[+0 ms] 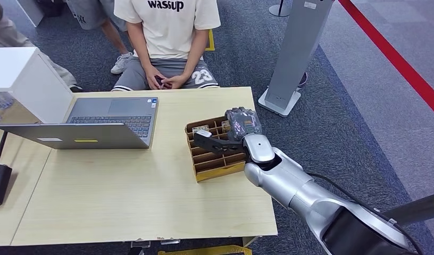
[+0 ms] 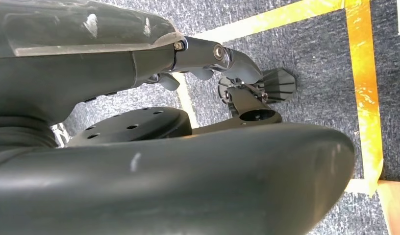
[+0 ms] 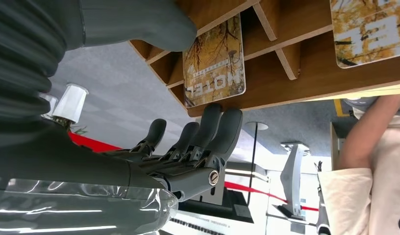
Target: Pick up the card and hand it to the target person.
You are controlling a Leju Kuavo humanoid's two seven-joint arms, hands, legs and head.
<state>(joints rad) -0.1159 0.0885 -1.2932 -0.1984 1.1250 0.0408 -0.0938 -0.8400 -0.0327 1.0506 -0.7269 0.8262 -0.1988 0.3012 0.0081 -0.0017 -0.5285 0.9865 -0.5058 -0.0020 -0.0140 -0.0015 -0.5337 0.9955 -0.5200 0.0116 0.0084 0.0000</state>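
Your robot's right arm came in from about 5 o'clock, and its right hand [image 1: 233,135] sat over the wooden card box [image 1: 210,169] near the table's [image 1: 124,196] far right side. Its fingers [image 3: 208,129] were spread apart and held nothing yet. They pointed out past the box edge, with the thumb on the other side, likely so the hand could close around a card. You could see the card [image 3: 213,61] standing in a slot right beside those fingers. Another card [image 3: 368,29] stood in a slot further along. A laptop [image 1: 106,123] sat at about 10 o'clock. A person [image 1: 169,42] sat at 12 o'clock, past the table, probably waiting for the card. Your left hand [image 2: 232,73] hung down by the carpet, and you couldn't tell how open it was.
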